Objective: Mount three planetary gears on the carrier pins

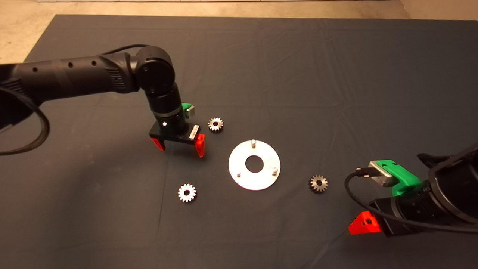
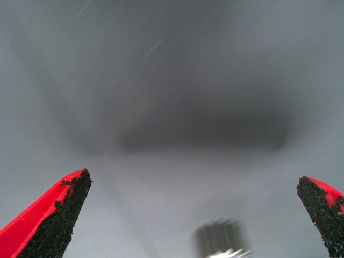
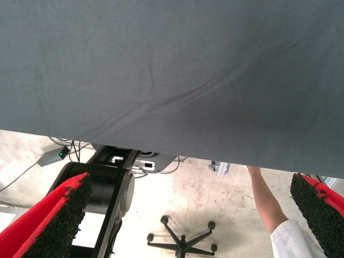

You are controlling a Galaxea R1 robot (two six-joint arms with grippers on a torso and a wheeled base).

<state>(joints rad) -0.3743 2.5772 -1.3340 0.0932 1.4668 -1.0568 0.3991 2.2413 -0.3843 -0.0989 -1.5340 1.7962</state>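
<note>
A round shiny plate [image 1: 239,162] with a central hole lies mid-mat, with three carrier pins [image 1: 253,142] standing bare in a triangle. Three planetary gears lie loose on the mat: one [image 1: 216,124] behind the plate to the left, one [image 1: 186,192] in front left, a darker one [image 1: 318,183] to the right. My left gripper [image 1: 180,147] hangs open and empty over bare mat, left of the plate, between the two left gears. Its wrist view shows its fingers [image 2: 51,217] wide apart over the mat. My right gripper [image 1: 364,223] waits at the lower right, open [image 3: 54,217].
The dark mat [image 1: 298,67] covers the table, with wrinkles. Past its edge the right wrist view shows floor, a chair base [image 3: 183,239], a robot base [image 3: 107,188], cables and a person's arm [image 3: 266,204].
</note>
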